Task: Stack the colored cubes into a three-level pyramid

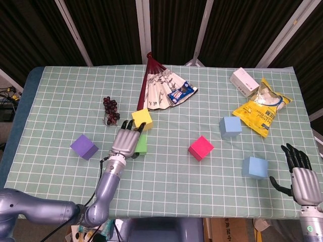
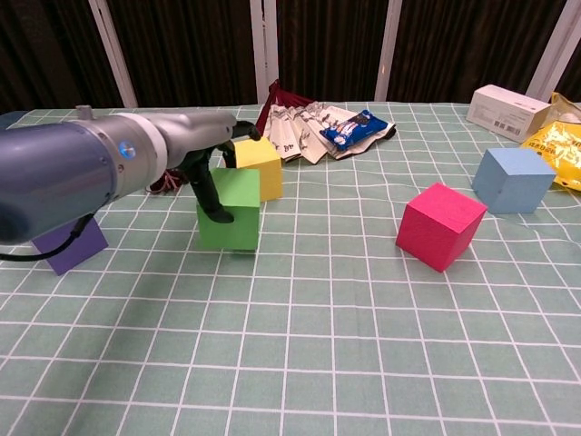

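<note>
My left hand (image 1: 126, 142) grips the green cube (image 1: 142, 144), just in front of the yellow cube (image 1: 142, 119). In the chest view the thumb of the left hand (image 2: 205, 186) lies across the green cube's (image 2: 231, 212) near face, and the yellow cube (image 2: 259, 163) stands right behind it. The purple cube (image 1: 84, 146) sits alone to the left. The pink cube (image 1: 201, 147) lies mid-table, tilted. Two light blue cubes (image 1: 230, 126) (image 1: 254, 167) sit on the right. My right hand (image 1: 300, 174) hovers open at the table's near right corner, holding nothing.
A folded fan (image 1: 159, 85) with a small blue packet (image 1: 180, 93) lies at the back centre. Dark grapes (image 1: 111, 108) sit left of the yellow cube. A white box (image 1: 244, 81) and a yellow snack bag (image 1: 261, 108) lie at the back right.
</note>
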Action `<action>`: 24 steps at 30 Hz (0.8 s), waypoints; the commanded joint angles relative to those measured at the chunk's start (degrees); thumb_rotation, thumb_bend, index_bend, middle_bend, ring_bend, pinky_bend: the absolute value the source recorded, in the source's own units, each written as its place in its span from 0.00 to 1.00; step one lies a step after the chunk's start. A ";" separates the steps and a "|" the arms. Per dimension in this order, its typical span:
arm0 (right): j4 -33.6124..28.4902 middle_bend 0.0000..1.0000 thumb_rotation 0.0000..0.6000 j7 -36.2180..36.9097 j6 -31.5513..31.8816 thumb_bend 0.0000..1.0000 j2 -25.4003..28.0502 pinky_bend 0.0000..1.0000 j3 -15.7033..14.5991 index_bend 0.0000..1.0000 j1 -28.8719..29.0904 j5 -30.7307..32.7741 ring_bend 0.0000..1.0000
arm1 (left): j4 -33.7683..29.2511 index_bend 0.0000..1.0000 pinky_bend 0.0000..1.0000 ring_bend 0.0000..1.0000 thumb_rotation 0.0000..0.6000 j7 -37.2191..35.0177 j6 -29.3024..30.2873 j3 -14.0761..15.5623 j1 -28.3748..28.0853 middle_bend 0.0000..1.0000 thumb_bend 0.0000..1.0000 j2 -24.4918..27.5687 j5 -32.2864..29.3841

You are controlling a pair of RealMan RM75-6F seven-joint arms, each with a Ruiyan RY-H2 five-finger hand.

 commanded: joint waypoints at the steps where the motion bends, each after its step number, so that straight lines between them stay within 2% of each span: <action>1: -0.10 0.00 1.00 0.07 -0.11 0.30 0.08 0.00 0.02 0.00 0.00 0.13 0.00 | 3.98 0.01 0.00 0.02 1.00 -0.09 -2.41 -1.67 -3.00 0.37 0.32 -1.97 -0.85; 5: -0.22 0.00 1.00 0.14 -0.50 0.30 0.13 0.00 0.06 0.00 0.10 0.49 0.00 | 10.32 0.01 0.00 0.02 1.00 -0.86 -6.26 -3.47 -6.69 0.37 0.32 -4.62 -2.29; 13: -0.43 0.00 1.00 0.18 -1.16 0.30 0.22 0.00 0.21 0.00 0.26 1.24 0.00 | 21.30 0.01 0.00 0.02 1.00 -2.99 -12.46 -5.23 -12.78 0.37 0.32 -9.86 -4.04; 24: -0.65 0.00 1.00 0.59 -1.55 0.30 0.50 0.00 0.23 0.00 0.29 1.56 0.00 | 28.71 0.01 0.00 0.02 1.00 -5.93 -15.43 -6.67 -17.83 0.37 0.32 -14.18 -4.39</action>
